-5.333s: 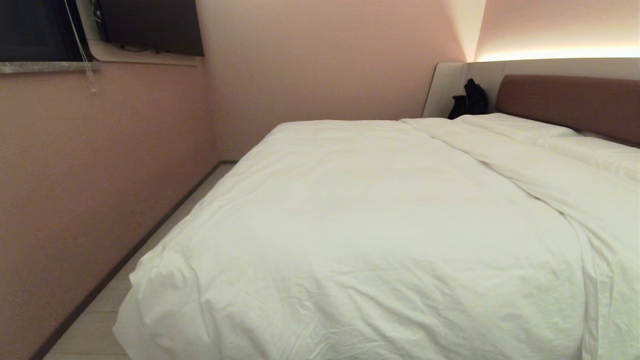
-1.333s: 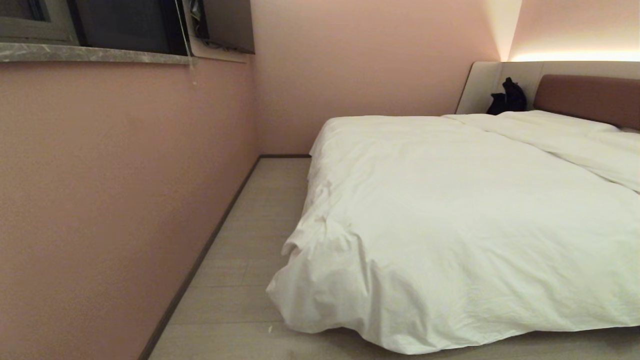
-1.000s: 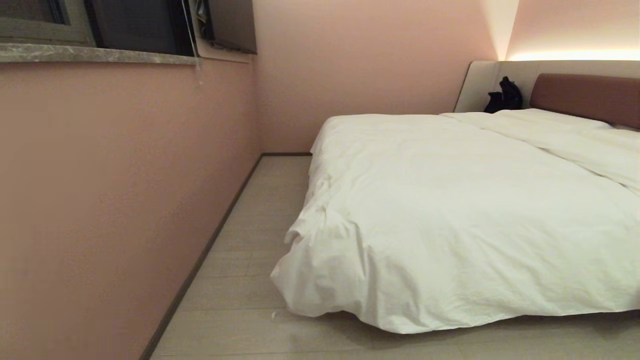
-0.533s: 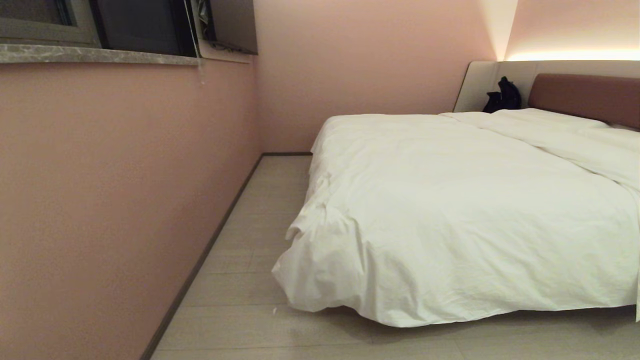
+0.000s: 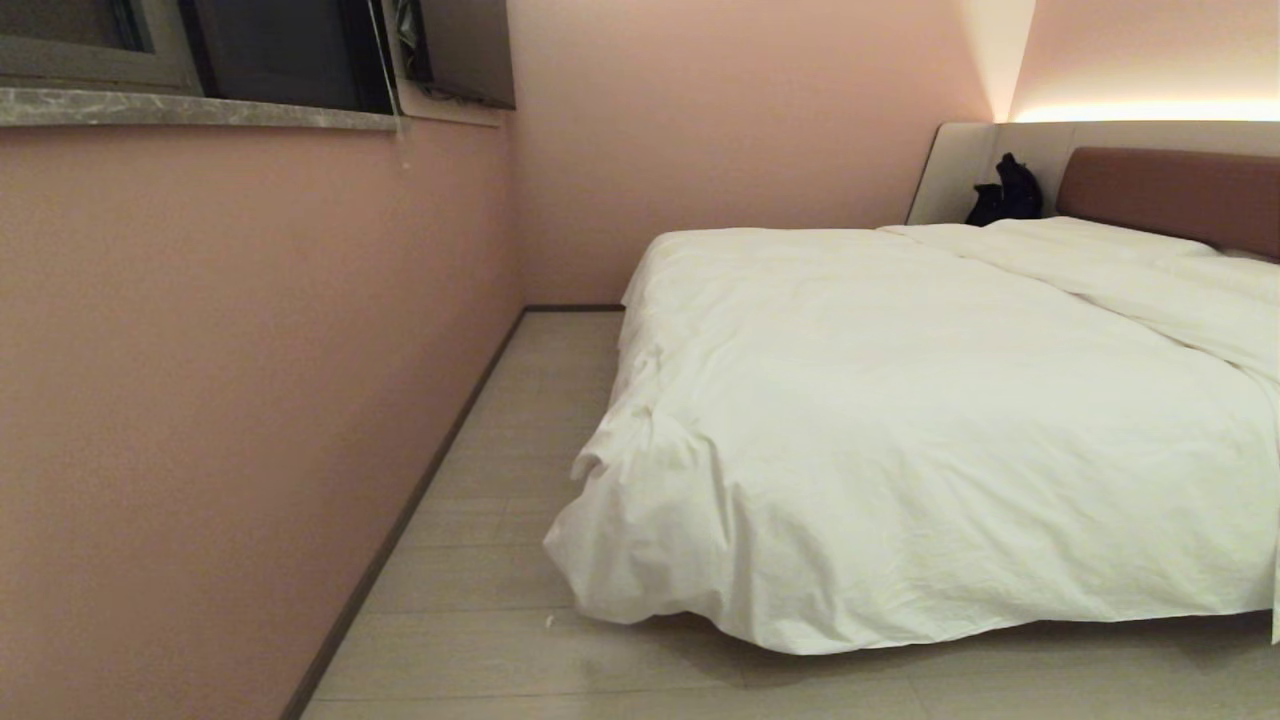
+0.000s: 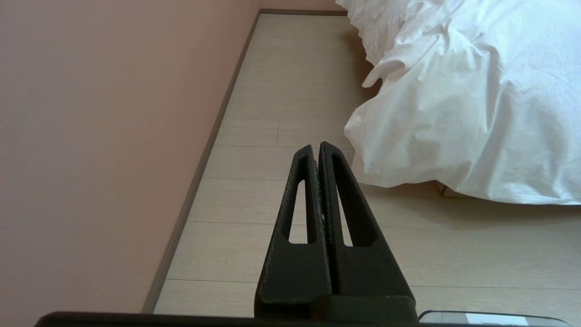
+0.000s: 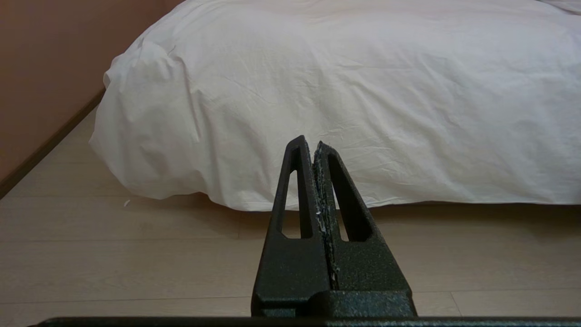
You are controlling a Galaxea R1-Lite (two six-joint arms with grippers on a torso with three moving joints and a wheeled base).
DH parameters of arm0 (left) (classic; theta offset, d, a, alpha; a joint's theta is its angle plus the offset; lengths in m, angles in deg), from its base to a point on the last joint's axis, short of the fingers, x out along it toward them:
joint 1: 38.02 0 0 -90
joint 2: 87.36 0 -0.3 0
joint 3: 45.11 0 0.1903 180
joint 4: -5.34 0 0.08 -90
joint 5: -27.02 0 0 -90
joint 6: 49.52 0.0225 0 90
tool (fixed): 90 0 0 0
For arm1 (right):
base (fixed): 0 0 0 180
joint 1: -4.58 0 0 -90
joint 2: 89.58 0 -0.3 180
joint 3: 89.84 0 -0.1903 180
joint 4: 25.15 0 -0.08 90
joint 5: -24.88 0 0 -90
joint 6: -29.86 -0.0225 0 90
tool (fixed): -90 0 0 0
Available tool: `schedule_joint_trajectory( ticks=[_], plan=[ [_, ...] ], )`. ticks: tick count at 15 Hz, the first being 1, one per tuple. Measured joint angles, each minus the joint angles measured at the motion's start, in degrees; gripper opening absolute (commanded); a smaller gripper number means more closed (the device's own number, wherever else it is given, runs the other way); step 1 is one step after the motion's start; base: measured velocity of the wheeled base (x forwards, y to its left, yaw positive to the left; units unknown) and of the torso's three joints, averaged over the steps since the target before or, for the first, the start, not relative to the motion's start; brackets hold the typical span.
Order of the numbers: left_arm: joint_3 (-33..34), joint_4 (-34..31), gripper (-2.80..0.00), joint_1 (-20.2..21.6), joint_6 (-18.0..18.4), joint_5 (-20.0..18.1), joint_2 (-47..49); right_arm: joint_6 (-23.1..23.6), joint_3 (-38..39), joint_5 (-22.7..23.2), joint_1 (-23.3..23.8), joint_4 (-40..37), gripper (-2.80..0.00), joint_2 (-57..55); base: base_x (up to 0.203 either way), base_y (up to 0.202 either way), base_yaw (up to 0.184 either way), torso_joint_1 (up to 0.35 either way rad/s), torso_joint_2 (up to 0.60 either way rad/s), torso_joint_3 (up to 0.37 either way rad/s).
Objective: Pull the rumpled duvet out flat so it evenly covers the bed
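Duvet spread over bed, foot corner bunched, overhanging floor. Left tool and right tool pinched closed, empty, apart from duvet: likely parked since cover looks near even.

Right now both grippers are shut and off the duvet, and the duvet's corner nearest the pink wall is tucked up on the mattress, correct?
Not quite. The duvet corner by the wall is not tucked up: the head view shows it hanging over the bed's edge down to the floor. The rest holds: the left gripper and right gripper are shut and clear of the duvet.
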Motion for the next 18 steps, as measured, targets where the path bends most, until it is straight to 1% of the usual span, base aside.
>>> schedule_joint_trajectory(
  ticks=[10,18],
  plan=[
    [0.00,0.00,-2.80,0.00,-0.01,-0.02,0.00,0.39,0.18,0.19,0.00,0.06,-2.80,0.00,0.000,0.000,0.000,0.000,0.00,0.000],
    [0.00,0.00,-2.80,0.00,-0.02,-0.01,0.00,-0.06,0.60,-0.07,-0.02,1.64,-2.80,0.01,0.000,0.000,0.000,0.000,0.00,0.000]
  ],
)
